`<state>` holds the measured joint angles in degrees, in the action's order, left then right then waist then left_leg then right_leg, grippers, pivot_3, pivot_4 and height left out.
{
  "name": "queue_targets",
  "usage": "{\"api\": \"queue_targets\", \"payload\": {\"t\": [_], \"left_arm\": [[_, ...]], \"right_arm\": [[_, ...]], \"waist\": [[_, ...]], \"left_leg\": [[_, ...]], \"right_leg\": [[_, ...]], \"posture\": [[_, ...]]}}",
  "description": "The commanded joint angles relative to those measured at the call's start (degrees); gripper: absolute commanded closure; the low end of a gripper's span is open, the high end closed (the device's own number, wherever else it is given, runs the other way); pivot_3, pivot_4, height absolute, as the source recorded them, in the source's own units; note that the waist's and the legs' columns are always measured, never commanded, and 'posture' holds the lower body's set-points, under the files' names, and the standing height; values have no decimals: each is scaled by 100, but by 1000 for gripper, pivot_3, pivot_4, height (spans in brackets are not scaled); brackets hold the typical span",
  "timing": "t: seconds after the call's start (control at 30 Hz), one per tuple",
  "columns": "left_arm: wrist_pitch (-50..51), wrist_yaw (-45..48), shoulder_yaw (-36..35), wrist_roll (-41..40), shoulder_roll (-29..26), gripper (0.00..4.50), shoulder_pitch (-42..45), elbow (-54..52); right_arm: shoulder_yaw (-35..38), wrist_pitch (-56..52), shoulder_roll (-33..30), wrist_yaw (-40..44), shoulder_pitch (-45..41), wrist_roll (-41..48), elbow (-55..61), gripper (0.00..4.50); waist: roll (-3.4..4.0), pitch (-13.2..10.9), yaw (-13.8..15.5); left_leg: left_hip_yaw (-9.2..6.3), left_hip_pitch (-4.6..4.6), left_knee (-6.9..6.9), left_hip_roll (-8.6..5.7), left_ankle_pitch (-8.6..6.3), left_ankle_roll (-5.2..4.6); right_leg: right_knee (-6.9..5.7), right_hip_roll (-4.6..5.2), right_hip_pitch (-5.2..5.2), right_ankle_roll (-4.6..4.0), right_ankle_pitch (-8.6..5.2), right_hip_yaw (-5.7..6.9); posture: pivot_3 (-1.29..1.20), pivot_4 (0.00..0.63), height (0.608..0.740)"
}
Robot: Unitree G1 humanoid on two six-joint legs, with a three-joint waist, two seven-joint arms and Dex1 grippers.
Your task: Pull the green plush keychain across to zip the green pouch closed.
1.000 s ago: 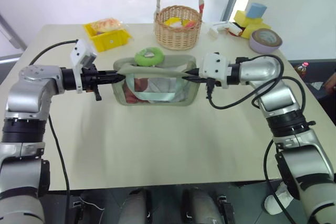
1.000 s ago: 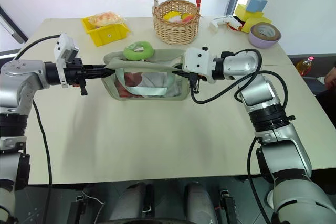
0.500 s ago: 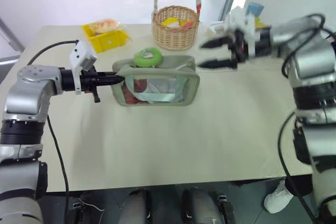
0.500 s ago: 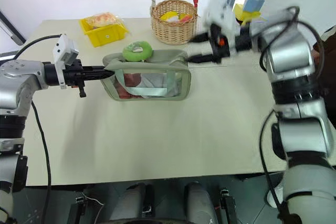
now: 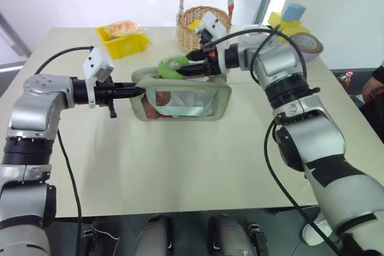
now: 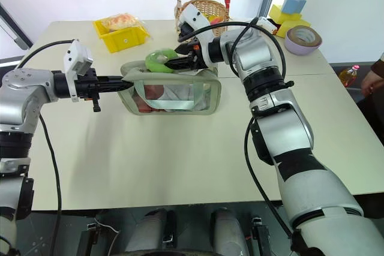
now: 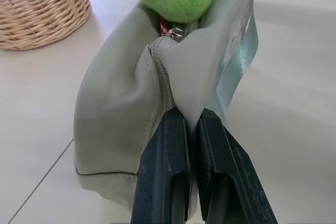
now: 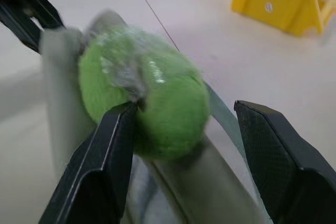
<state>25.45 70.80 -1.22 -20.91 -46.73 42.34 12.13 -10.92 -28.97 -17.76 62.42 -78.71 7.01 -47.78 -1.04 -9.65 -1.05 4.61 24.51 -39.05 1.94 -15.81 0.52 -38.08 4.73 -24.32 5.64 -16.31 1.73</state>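
Green plush keychain [image 8: 152, 108] sits atop the green pouch [image 5: 186, 101] mid-counter [image 5: 180, 160], between the right gripper's [image 5: 191, 66] spread fingers. Left gripper [image 5: 139, 90] pinches the pouch's end shut-fingered. Wicker basket [image 5: 195, 25] stands just behind; yellow bin [image 5: 125, 41] nearby.

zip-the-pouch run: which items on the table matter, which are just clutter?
In play:
- green pouch
- green plush keychain
- left end effector, shut on the pouch's end
- right end effector, open around the keychain

Clutter:
- wicker basket
- yellow bin
- tape roll
- foam blocks
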Motion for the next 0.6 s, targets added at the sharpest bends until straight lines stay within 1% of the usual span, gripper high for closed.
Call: {"api": "queue_targets", "payload": {"t": [0.03, 0.1, 0.2, 0.23, 0.47, 0.6], "left_arm": [[4, -12, -16, 40, -73, 4500, -122, -154], [11, -20, -21, 39, -82, 4500, -139, -161], [16, -45, -26, 44, -86, 4500, -175, -193], [16, -52, -22, 51, -85, 4500, -169, -186], [-27, -62, -23, 70, -81, 4500, -131, -84], [-75, -82, 3, 86, -24, 4500, -121, 0]], "right_arm": [[206, -103, 34, 125, -220, 134, 127, 1966], [286, -201, 30, 132, -263, 188, 145, 2669], [398, -364, -22, 152, -289, 274, 207, 4258], [461, -462, -54, 146, -317, 314, 226, 4435], [795, -1204, -441, -3, -428, 543, 571, 4435], [1086, -1864, -959, -203, -365, 703, 1009, 4435]], "waist": [[0, 0, -3], [0, 0, -2], [0, 0, 3], [0, 0, 5], [1, 0, 16], [1, -3, 36]], "left_leg": [[-3, 0, 0, 0, 0, 0], [-5, 0, 0, 0, 0, 0], [-5, -1, 0, 1, 0, 0], [-5, -1, 0, 1, 0, 0], [-6, 0, 1, 1, 0, 0], [-6, 3, 1, 0, 0, 0]], "right_leg": [[0, 1, 0, 0, 0, 0], [0, 0, 0, 0, 0, 0], [-1, 0, 0, 0, 0, 0], [-1, 0, 0, 0, 0, 0], [0, 1, 0, 0, 0, 0], [2, 1, 0, 0, 0, 0]], "posture": [[0, 150, 739], [0, 150, 739], [0, 150, 739], [0, 150, 739], [0, 150, 739], [0, 150, 739]]}}
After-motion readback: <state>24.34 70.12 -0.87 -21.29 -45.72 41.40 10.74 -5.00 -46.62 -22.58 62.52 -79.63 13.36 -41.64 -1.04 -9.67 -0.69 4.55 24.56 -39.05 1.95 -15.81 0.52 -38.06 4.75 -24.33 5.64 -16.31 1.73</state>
